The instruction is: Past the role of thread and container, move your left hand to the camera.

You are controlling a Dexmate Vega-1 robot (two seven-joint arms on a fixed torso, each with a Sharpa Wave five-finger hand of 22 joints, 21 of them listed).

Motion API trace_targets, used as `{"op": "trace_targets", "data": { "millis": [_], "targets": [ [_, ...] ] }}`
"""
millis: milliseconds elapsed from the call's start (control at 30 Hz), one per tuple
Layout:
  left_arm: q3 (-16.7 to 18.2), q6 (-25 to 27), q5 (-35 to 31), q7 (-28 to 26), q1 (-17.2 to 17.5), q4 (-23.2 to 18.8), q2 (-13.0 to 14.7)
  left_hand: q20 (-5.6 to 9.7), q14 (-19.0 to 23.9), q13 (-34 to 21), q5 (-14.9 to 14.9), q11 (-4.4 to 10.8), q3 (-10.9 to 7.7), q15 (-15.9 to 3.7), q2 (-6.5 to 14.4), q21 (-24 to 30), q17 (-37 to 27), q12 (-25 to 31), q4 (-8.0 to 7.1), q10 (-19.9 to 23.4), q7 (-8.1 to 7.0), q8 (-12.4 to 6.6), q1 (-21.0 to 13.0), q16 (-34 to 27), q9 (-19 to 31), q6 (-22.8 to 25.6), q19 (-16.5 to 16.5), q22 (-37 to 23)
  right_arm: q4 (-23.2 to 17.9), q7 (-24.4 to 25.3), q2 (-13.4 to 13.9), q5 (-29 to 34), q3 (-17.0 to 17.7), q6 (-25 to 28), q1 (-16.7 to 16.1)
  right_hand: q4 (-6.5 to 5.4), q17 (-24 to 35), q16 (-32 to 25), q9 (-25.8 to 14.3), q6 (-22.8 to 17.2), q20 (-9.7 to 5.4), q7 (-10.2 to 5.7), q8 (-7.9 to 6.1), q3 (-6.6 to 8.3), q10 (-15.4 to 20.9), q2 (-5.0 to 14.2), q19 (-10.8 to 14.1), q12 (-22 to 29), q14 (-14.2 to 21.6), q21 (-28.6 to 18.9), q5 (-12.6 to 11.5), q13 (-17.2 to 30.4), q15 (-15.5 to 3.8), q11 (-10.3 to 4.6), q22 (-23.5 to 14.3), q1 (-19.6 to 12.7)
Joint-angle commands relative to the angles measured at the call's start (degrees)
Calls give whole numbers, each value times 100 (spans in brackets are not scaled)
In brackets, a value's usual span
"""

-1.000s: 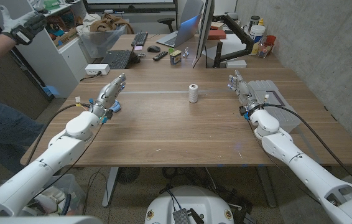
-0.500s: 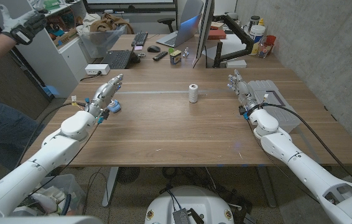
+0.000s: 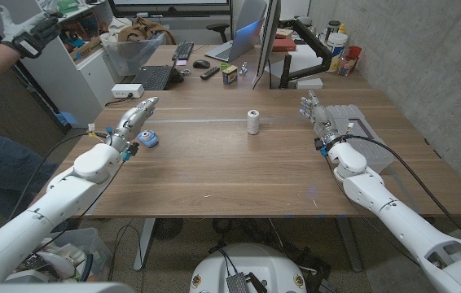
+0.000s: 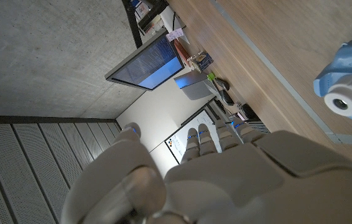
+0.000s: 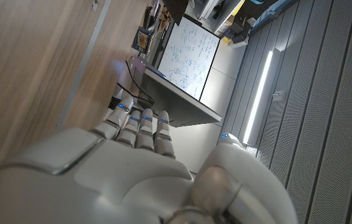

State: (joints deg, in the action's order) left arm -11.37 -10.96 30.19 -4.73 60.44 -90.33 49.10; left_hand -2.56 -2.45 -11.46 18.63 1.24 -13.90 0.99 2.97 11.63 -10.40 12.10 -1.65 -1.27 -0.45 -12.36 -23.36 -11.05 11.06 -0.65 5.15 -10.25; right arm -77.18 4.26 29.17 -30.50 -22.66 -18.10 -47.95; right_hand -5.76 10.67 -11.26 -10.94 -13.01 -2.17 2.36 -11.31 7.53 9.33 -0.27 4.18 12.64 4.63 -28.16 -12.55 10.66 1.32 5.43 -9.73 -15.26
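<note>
A small light-blue camera [image 3: 150, 139] lies on the wooden table [image 3: 230, 175] at the left, its round white lens [image 4: 346, 103] showing in the left wrist view. My left hand [image 3: 132, 123] hovers just beside it on its left, fingers stretched forward, holding nothing; its palm [image 4: 226, 177] shows in the left wrist view. A white roll of thread [image 3: 252, 122] stands upright mid-table. At the right a grey container [image 3: 359, 130] lies beside my right hand [image 3: 316, 115], which has straight fingers and holds nothing; its palm [image 5: 132, 168] shows in the right wrist view.
A keyboard [image 3: 156, 77], a white box [image 3: 126, 90], a mouse [image 3: 202, 63] and a monitor [image 3: 267, 37] crowd the table's far edge. Jars [image 3: 340, 41] stand at the back right. A person's gloved hand [image 3: 20, 34] is raised at the far left.
My left arm has swung to the left, so the blue camera now shows fully beside the hand. The right arm, thread and container stay as they were.
</note>
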Motion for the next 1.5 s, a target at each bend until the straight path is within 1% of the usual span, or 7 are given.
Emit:
{"op": "trace_targets", "data": {
  "millis": [33, 300, 767, 900, 1000, 1033, 1500],
  "targets": [
    [104, 175, -141, -95, 107, -159, 214, -8, 30, 3, -18, 22, -33, -11, -6, -7, -12, 12, 48, 8, -55, 4, -108, 9, 17, -6, 54, -19, -109, 70, 59, 15, 48, 7, -82, 24, 19, -47, 2, -29, -47, -25, -35, 2, 46, 27, 54, 46, 46, 23, 20, 14, 18, 24, -22, -2],
    [216, 372, -294, -227, 216, -332, 429, -19, 47, 1, -41, 43, -55, -16, 0, -5, -12, 25, 95, 41, -56, 9, -178, 4, 19, -15, 52, -19, -97, 68, 45, 6, 61, -38, -97, 29, 20, -48, 2, -41, -47, -36, -35, -6, 65, 26, 60, 49, 63, 45, 22, 14, 17, 17, -23, 2],
    [288, 551, -467, -278, 188, -331, 579, -30, 79, -2, -87, 47, -93, -32, 11, 1, -13, 45, 172, 96, -81, -1, -294, -4, 23, 21, 39, -20, -90, 112, 26, 53, 30, -7, -89, 36, 22, -48, 2, -68, -37, -55, -37, -19, 97, 30, 77, 53, 90, 88, 27, 14, 20, 4, -25, 11],
    [306, 594, -524, -295, 188, -335, 634, -29, 86, -4, -104, 81, -105, -43, 15, 2, -14, 51, 196, 115, -82, -4, -331, -4, 24, 33, 36, -21, -90, 130, 24, 69, 29, -4, -79, 37, 22, -46, 2, -70, -30, -59, -36, -22, 100, 30, 78, 53, 91, 98, 28, 14, 22, 3, -25, 13],
    [337, 607, -548, -303, 198, -342, 672, -32, 94, -4, -111, 79, -110, -49, 18, 3, -14, 50, 207, 115, -86, -5, -348, -7, 25, 38, 34, -21, -81, 131, 16, 73, 28, -12, -67, 38, 23, -46, 2, -73, -31, -60, -36, -24, 102, 31, 82, 52, 94, 102, 28, 13, 22, 1, -25, 15],
    [344, 616, -563, -309, 200, -345, 687, -32, 100, -5, -113, 76, -112, -56, 18, 3, -14, 51, 211, 118, -91, -5, -354, -8, 25, 38, 33, -21, -75, 138, 7, 72, 30, -16, -63, 39, 23, -46, 2, -71, -30, -58, -34, -25, 106, 31, 84, 53, 95, 106, 28, 13, 24, 31, -25, 16],
    [404, 850, -740, -366, 190, -427, 881, -51, 120, -8, -144, 88, -135, -54, 24, 6, -16, 57, 260, 141, -97, -1, -426, -12, 28, 37, 27, -23, -38, 184, -5, 87, 47, -49, -67, 46, 23, -45, 2, -98, -25, -66, -38, -35, 129, 35, 93, 55, 116, 143, 31, 13, 34, 10, -27, 20]
  ]
}}
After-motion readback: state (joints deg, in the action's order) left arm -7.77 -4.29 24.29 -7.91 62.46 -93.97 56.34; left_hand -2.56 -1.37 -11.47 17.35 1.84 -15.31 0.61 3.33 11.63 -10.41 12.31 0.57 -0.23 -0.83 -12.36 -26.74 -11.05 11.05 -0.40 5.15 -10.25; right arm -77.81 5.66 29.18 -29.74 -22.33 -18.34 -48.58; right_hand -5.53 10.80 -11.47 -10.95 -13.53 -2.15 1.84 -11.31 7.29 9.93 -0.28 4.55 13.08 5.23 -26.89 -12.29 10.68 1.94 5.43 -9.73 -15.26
